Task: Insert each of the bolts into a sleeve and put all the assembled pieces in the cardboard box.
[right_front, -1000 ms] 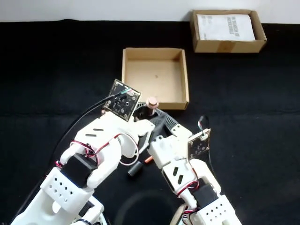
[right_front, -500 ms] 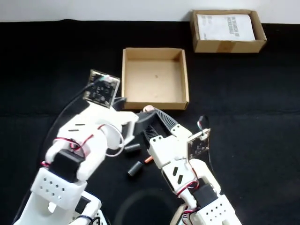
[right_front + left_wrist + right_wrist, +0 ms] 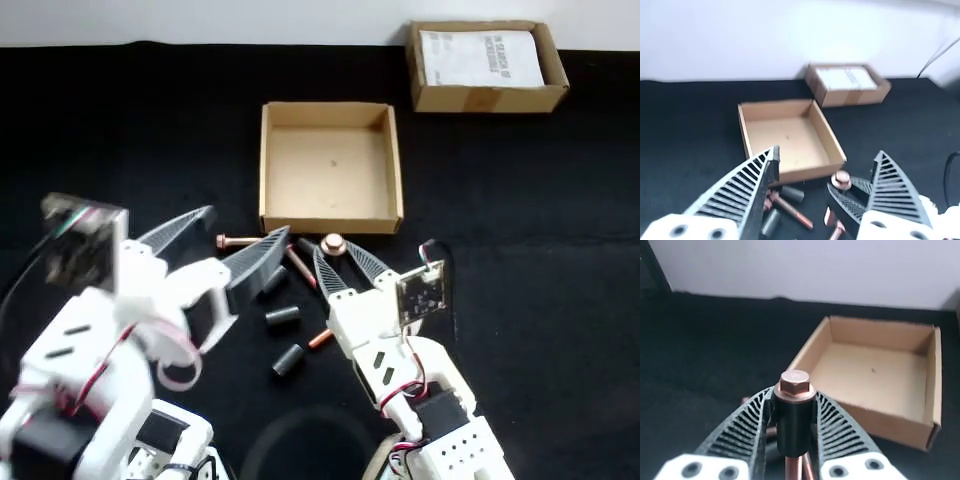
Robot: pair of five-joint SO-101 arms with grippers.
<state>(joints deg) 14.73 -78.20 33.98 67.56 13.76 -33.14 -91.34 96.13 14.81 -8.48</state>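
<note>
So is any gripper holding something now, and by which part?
The right gripper is shut on the black sleeve, by its sides, with a bolt through it. The left gripper is open and holds nothing.

Black table (image 3: 540, 300) with cardboard box (image 3: 332, 224), second box (image 3: 485, 98), loose bolts (image 3: 237, 241), dark sleeves (image 3: 283, 316).
</note>
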